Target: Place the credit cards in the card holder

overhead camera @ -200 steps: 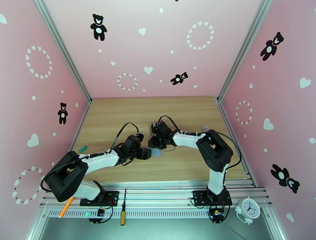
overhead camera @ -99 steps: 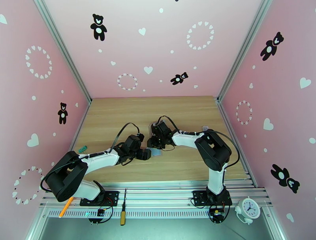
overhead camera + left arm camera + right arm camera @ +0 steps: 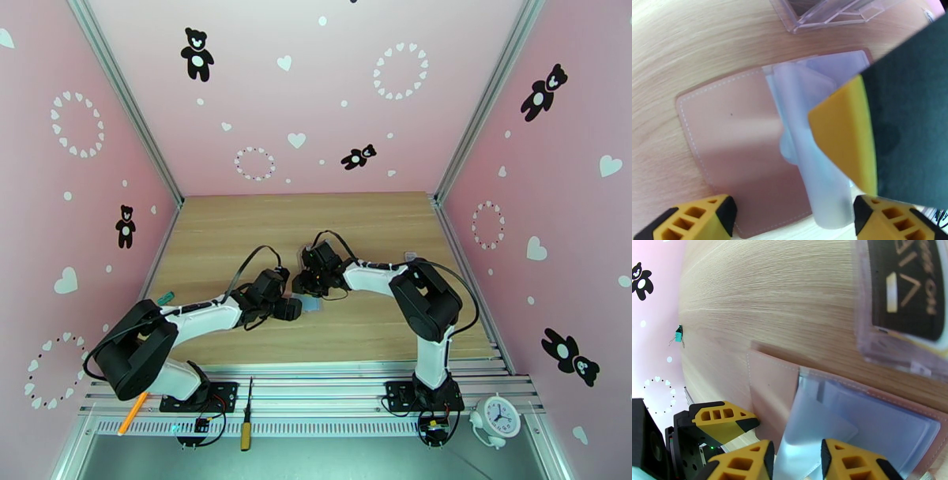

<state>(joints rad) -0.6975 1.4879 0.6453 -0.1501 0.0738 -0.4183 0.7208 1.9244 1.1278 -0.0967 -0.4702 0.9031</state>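
Card holder [image 3: 742, 150]: lying open on desk [image 3: 237, 229], mid-desk. Right pincer [image 3: 796, 461] narrow, open over clear sleeve [image 3: 805, 429]. Left pincer [image 3: 790, 213] wide, straddling holder's near edge; shifted slightly toward holder since earlier frame.

The card holder [image 3: 730, 146] lies open flat, one clear sleeve [image 3: 817, 158] raised.

Both arms reach inward and meet over the card holder [image 3: 310, 304] at mid-table. The left gripper [image 3: 291, 308] hovers spread wide at its left edge. The right gripper [image 3: 796, 461] is partly open over a clear sleeve [image 3: 805, 425].
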